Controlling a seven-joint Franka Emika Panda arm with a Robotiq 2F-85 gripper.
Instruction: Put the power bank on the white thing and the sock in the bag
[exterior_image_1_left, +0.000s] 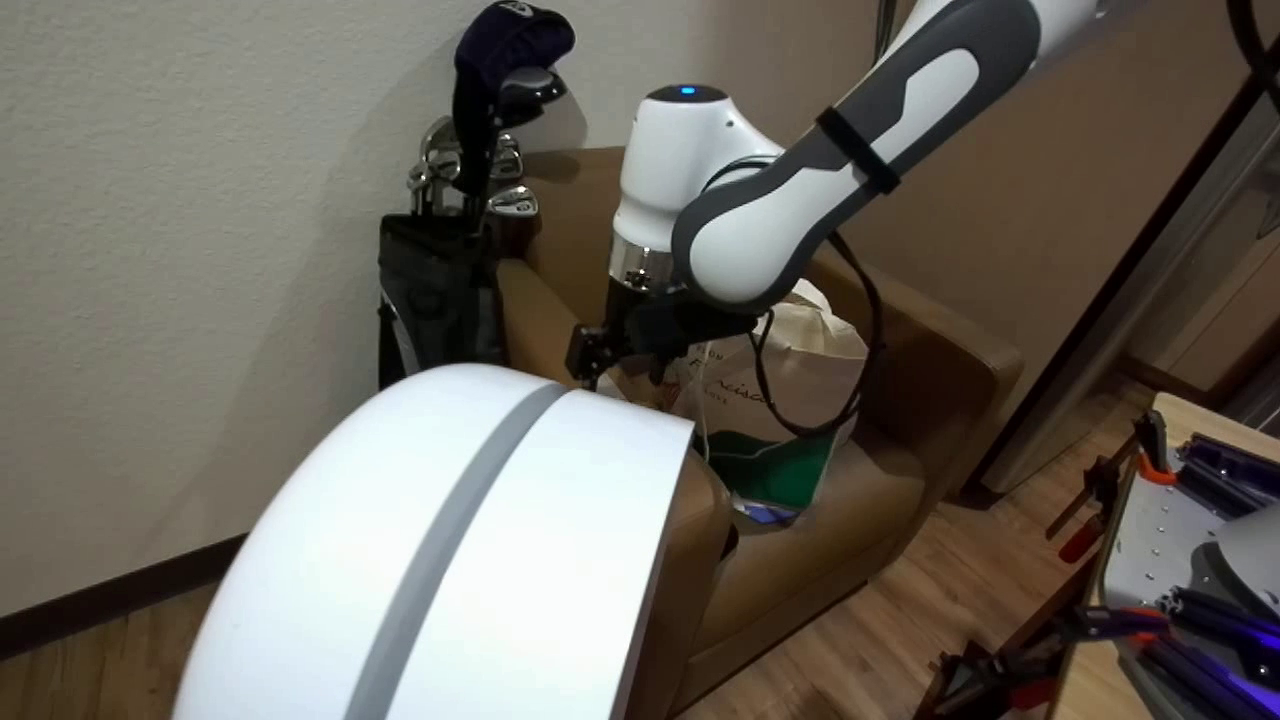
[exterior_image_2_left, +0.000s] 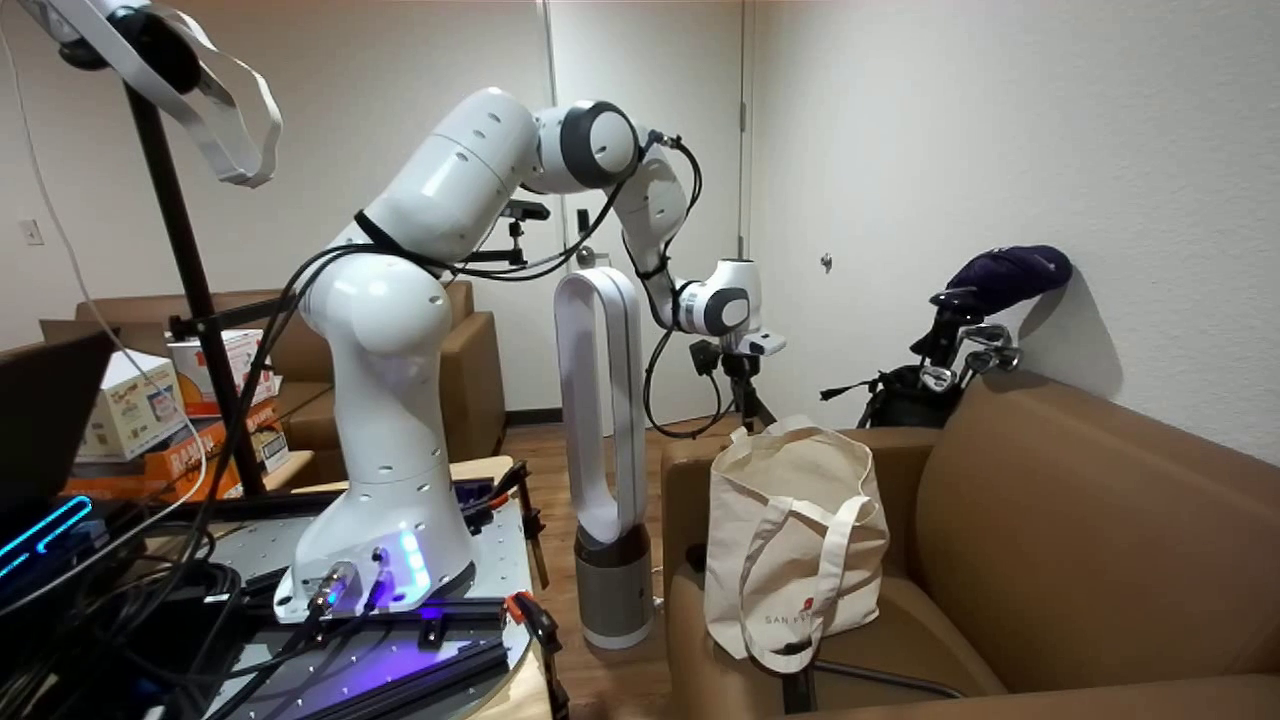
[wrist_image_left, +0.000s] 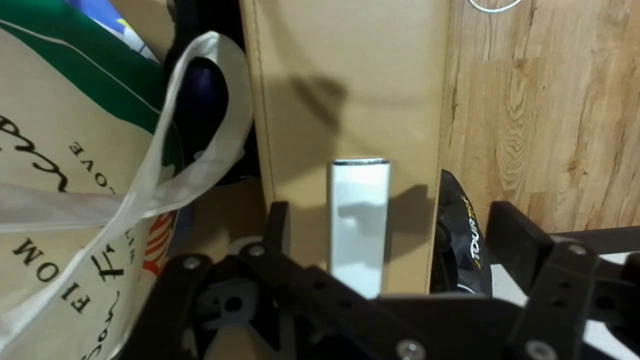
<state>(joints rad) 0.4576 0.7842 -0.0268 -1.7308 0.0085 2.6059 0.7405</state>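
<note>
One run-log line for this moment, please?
claw: open above power bank | power bank: ungrasped, on armrest | bag: on armchair seat

Downward wrist view, bag (exterior_image_2_left: 800, 565) in all views

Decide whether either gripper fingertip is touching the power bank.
Apart. In the wrist view, a strip of armrest shows between the power bank and each fingertip of the open gripper.
</note>
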